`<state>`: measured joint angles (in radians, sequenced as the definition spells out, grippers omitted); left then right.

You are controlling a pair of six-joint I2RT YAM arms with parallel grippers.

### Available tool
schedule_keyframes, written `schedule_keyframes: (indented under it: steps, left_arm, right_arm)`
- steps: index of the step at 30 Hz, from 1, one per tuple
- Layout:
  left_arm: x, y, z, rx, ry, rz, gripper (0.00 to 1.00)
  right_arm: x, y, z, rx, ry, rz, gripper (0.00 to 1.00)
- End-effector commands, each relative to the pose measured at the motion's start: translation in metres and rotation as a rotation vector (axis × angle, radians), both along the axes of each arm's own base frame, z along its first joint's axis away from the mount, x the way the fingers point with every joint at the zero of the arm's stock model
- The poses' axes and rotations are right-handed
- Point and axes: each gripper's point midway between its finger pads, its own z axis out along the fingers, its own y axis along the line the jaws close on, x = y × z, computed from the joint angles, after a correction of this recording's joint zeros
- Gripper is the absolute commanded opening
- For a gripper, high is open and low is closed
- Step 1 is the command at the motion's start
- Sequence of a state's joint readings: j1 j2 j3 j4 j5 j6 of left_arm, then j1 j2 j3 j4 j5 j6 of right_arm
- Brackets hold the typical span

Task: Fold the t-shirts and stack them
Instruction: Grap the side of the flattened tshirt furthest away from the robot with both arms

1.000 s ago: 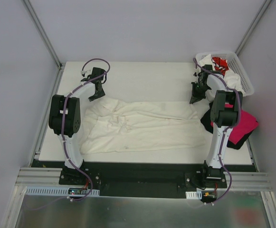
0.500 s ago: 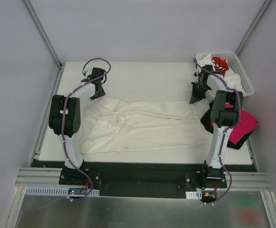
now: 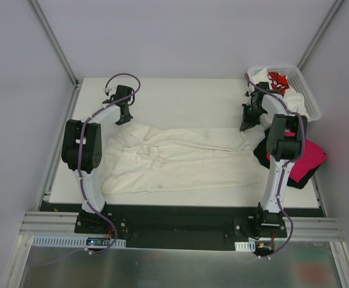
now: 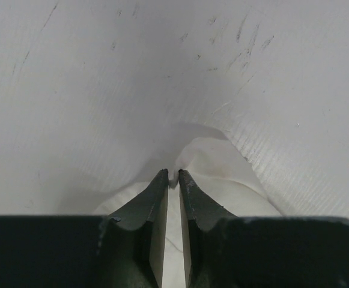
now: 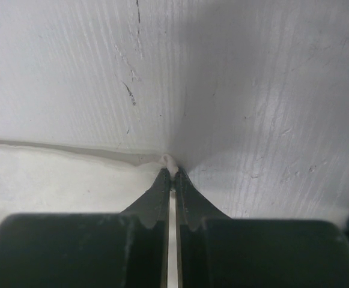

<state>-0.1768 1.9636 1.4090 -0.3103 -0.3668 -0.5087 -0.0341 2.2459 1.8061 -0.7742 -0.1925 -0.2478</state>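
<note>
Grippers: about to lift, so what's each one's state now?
Left gripper: closed on the cream t-shirt, at its edge.
Right gripper: closed on the same shirt.

A cream-white t-shirt (image 3: pixel 174 159) is lying spread out and wrinkled, left of the basket (image 3: pixel 309 96). A magenta-pink t-shirt (image 3: pixel 310 157) and a black t-shirt (image 3: pixel 260 152) are lying folded and stacked just nearside of it. A red-printed white t-shirt (image 3: pixel 277 79) is sitting crumpled inside.

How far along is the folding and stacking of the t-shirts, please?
Done: a pink and a black t-shirt are folded and stacked by the right arm. In hand: one cream-white t-shirt lies spread out; the right gripper is shut on its far right corner, and the left gripper appears to pinch its far left corner. Left: folding it, then the shirts in the basket.
</note>
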Motion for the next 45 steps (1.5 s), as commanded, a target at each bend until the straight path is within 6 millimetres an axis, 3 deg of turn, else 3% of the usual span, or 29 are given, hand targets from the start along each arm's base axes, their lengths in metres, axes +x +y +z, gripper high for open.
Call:
schedule_keyframes:
  steps: [1,4,15,25,39,45]
  left_arm:
    - [0.002,-0.003,0.006,-0.010,-0.019,-0.008,0.10]
    - [0.000,-0.001,0.004,-0.004,-0.016,-0.003,0.00]
    - [0.002,-0.002,0.008,-0.008,-0.024,-0.006,0.00]
    - [0.002,0.005,0.047,0.015,-0.109,0.009,0.00]
    - [-0.008,0.014,0.068,0.025,-0.164,0.062,0.00]
    - [-0.010,0.016,0.086,0.024,-0.209,0.069,0.00]
  right_arm:
    - [-0.012,-0.032,-0.001,-0.040,0.051,-0.143,0.01]
    - [-0.013,-0.033,0.000,-0.040,0.051,-0.144,0.01]
    - [-0.013,-0.032,0.005,-0.035,0.038,-0.142,0.01]
    - [-0.012,-0.031,0.028,-0.036,-0.027,-0.159,0.01]
    - [-0.013,-0.023,0.048,-0.027,-0.074,-0.154,0.01]
    - [-0.011,-0.022,0.062,-0.034,-0.110,-0.151,0.01]
